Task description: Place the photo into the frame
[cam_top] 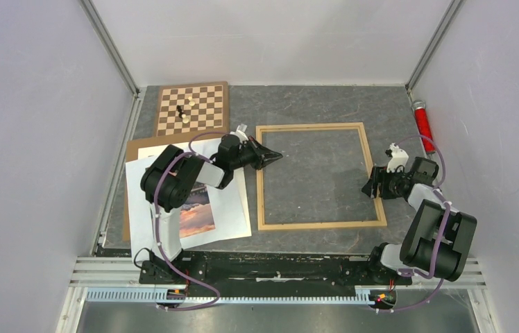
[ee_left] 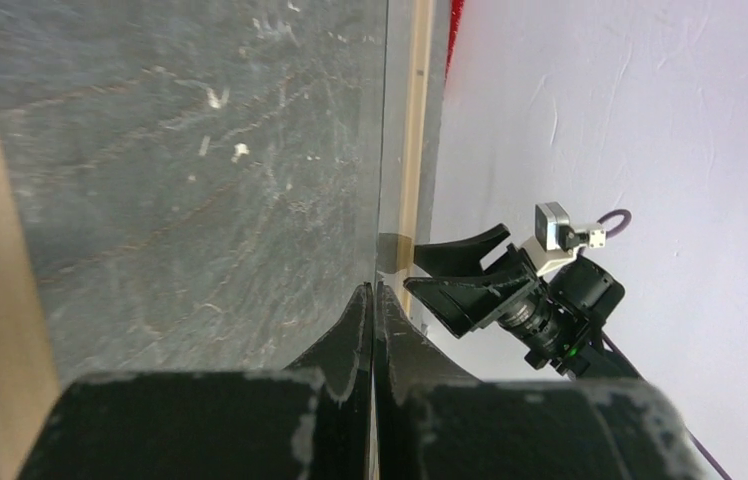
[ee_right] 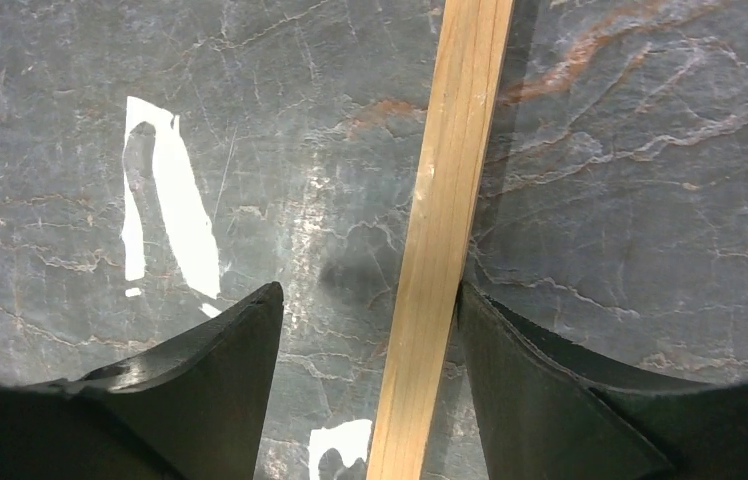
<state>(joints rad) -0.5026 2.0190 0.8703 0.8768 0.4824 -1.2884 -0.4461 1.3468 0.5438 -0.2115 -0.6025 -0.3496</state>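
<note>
Grey veined tabletop (cam_top: 312, 104) between white walls (cam_top: 35, 139) carries the frame (cam_top: 322, 225).

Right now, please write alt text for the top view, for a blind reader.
A wooden frame lies flat on a grey table between two robot arms: the shut left hand points over its left rail, the open right hand sits over its right rail. The photo lies on white sheets at left, partly under the left arm.

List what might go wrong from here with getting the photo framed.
The open jaws of the right gripper straddle the right rail of the frame; closing or moving may drag it askew.
The photo lies partly under the left arm on white sheets; a pick may lift a sheet too.
</note>
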